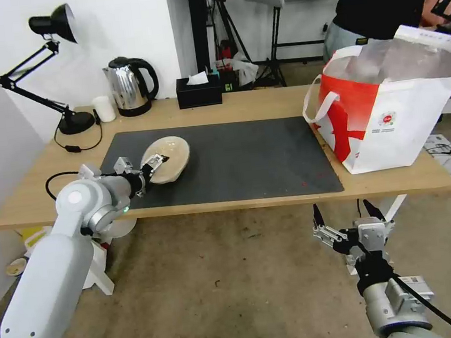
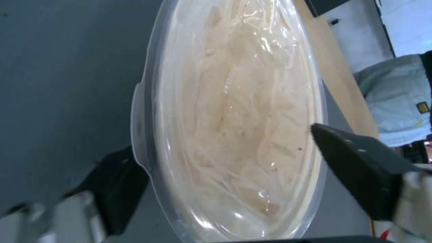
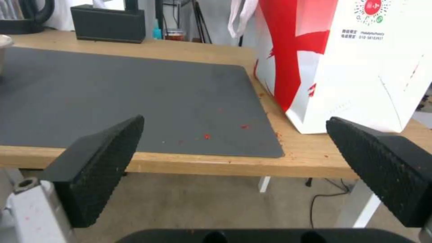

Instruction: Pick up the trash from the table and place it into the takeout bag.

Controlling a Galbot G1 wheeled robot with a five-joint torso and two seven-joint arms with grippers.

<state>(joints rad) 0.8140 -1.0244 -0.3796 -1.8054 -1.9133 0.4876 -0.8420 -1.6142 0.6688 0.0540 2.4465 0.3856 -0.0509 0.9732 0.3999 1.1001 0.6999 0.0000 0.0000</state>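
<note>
Here the left gripper [image 1: 156, 163] is open around the tilted beige bowl [image 1: 169, 157] near the mat's [image 1: 246, 161] left edge; the right gripper [image 1: 348, 215] hangs wide open below the table's [image 1: 261, 103] front edge.

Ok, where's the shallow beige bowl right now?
In the head view the shallow beige bowl is tilted up at the left end of the dark grey mat, between the open fingers of the left gripper, in front of the steel kettle.

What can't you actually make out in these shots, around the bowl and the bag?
- Lower inside of the takeout bag: head view, hidden by its own walls.
- Beige bowl underside: left wrist view, hidden by the bowl itself, tilted between the open fingers of the left gripper.
- Bag top: right wrist view, cut off above the open right gripper.
</note>
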